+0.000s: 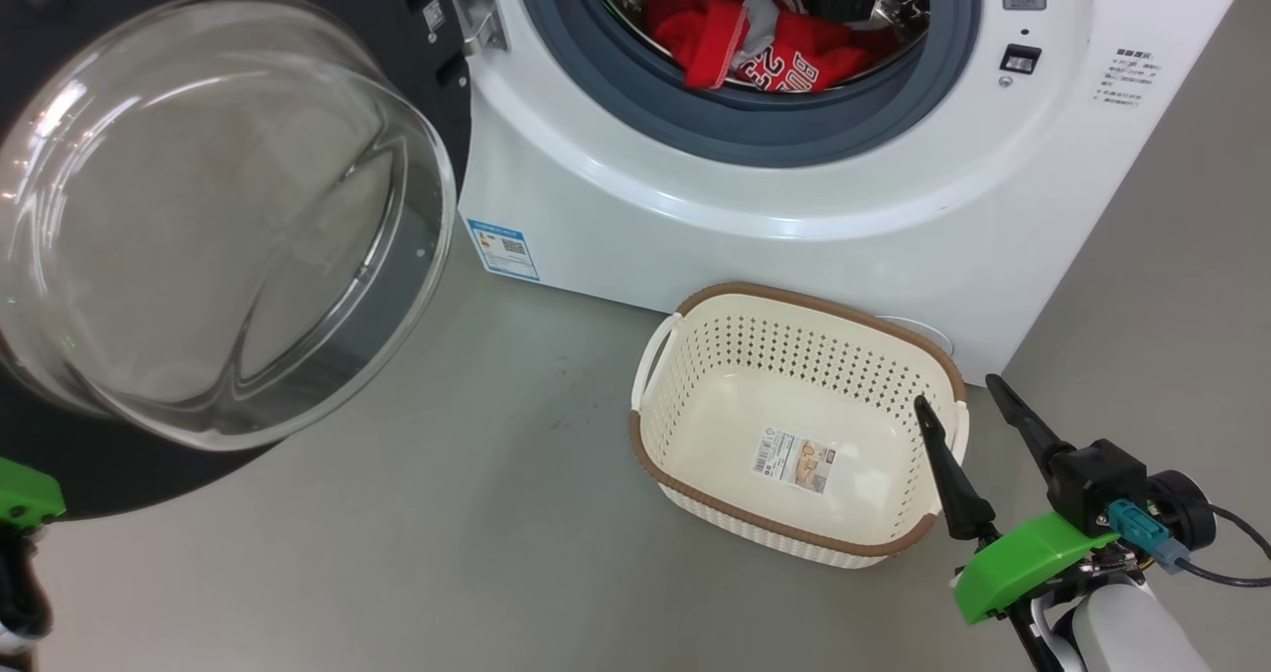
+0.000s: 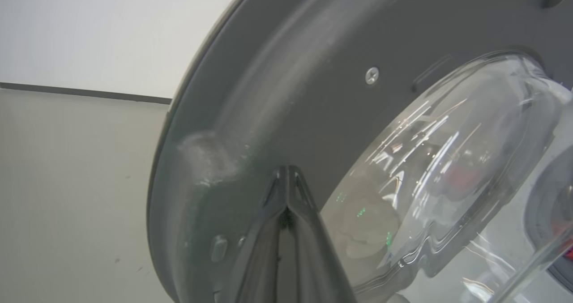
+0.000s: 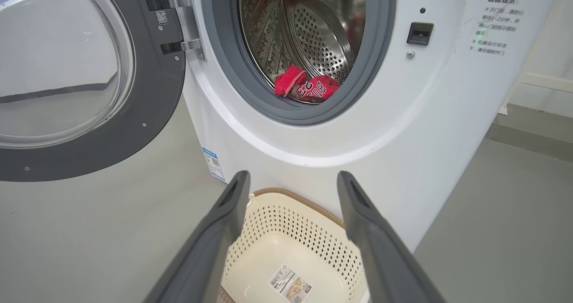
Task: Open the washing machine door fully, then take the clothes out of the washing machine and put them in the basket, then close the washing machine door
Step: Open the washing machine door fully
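The washing machine door hangs swung open to the left of the white washing machine, glass bowl bulging toward me. Red clothes lie in the steel drum behind the grey gasket, also seen in the right wrist view. On the floor in front of the machine stands the cream basket, holding nothing but a sticker. My right gripper is open, hovering over the basket's right end. My left gripper is shut on nothing, its tips right at the door's dark grey inner face; I cannot tell whether they touch.
Grey floor spreads between the door and the basket and to the right of the machine. The door hinge sits at the opening's left edge. A white wall with a dark baseboard stands behind the door.
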`<state>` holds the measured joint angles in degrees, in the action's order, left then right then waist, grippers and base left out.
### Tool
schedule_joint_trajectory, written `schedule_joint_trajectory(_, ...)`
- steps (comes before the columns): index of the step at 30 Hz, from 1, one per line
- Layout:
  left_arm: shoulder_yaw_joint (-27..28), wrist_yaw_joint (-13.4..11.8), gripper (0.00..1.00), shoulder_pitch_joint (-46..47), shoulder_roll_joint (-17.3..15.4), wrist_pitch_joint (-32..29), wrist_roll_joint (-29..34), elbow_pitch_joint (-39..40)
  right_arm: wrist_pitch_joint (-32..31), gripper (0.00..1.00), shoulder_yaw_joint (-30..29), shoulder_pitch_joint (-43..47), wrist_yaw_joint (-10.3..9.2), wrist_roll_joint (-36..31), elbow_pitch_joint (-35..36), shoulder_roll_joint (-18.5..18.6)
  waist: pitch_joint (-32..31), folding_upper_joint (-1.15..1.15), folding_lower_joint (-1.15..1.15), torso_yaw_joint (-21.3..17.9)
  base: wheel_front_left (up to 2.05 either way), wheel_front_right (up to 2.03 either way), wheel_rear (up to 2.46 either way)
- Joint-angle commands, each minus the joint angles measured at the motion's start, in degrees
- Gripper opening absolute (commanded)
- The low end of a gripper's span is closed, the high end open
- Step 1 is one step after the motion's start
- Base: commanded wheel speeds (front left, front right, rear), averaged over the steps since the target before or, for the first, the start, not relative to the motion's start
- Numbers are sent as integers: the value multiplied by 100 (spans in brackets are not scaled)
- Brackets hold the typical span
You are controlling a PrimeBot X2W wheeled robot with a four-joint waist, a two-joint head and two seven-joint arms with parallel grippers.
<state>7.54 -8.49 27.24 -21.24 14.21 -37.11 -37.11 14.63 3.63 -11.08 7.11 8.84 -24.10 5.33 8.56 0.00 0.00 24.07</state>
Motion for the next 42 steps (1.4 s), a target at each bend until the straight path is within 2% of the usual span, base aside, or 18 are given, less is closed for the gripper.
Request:
schedule_joint_trajectory(1, 241, 51, 0, 230, -421, 40, -24, -19, 37, 100, 129, -177, 37, -21, 112, 20, -16, 0, 0, -19, 0, 0, 0)
schedule_joint_trajectory(6, 250, 184, 0, 294, -486, 58, 10, -294, 37, 100, 68, -154, 37, 22, 102, 2, -89, 0, 0, -66, 0, 0, 0)
schedule_joint_trajectory(9, 295, 416, 0, 298, -490, 70, -10, -373, 37, 100, 16, -120, 37, 46, 109, -26, -196, 0, 0, -97, 0, 0, 0)
schedule_joint_trajectory(10, 343, 501, 9, 288, -489, 72, -35, -381, 37, 100, 3, -108, 37, 56, 106, -39, -233, 0, 0, -111, 0, 0, 0)
schedule_joint_trajectory(11, 386, 569, 33, 274, -516, 74, 7, -337, 37, 100, -10, -96, 37, 66, 106, -52, -273, 0, 0, -125, 0, 0, 0)
schedule_joint_trajectory(12, 465, 629, 46, 256, -519, 75, 44, -257, 37, 100, -20, -82, 37, 73, 110, -69, -319, 0, 0, -143, 0, 0, 0)
schedule_joint_trajectory(14, 618, 718, 87, 184, -508, 76, 187, -38, 37, 100, -43, -53, 37, 99, 125, -105, -419, 0, 0, -188, 0, 0, 0)
schedule_joint_trajectory(15, 680, 753, 100, 138, -483, 77, 270, 91, 37, 100, -49, -34, 37, 113, 134, -123, -473, 0, 0, -215, 0, 0, 0)
schedule_joint_trajectory(19, 890, 839, 100, -76, -293, 77, 634, 733, 37, 100, -61, 72, 37, 171, 179, -181, -689, 0, 0, -345, 0, 0, 0)
schedule_joint_trajectory(23, 957, 928, 100, -271, 37, 78, 1056, 1625, 37, 100, -117, 212, 37, 208, 244, -216, -886, 0, 0, -518, 0, 0, 0)
schedule_joint_trajectory(30, 539, 1036, 100, -753, 694, 78, 1529, 2966, 37, 100, -193, 386, 37, 279, 363, -240, -1067, 0, 0, -949, 0, 0, 0)
schedule_joint_trajectory(35, 48, 1156, 100, -1040, 961, -108, 1594, 3517, 37, 100, -240, 400, 37, 301, 487, -243, -1061, 0, 0, -1293, 0, 0, 0)
schedule_joint_trajectory(42, -352, 1360, 100, -1379, 1092, -297, 1410, 3732, 37, 100, -258, 385, 37, 362, 735, -245, -1047, 0, 0, -1813, 0, 0, 0)
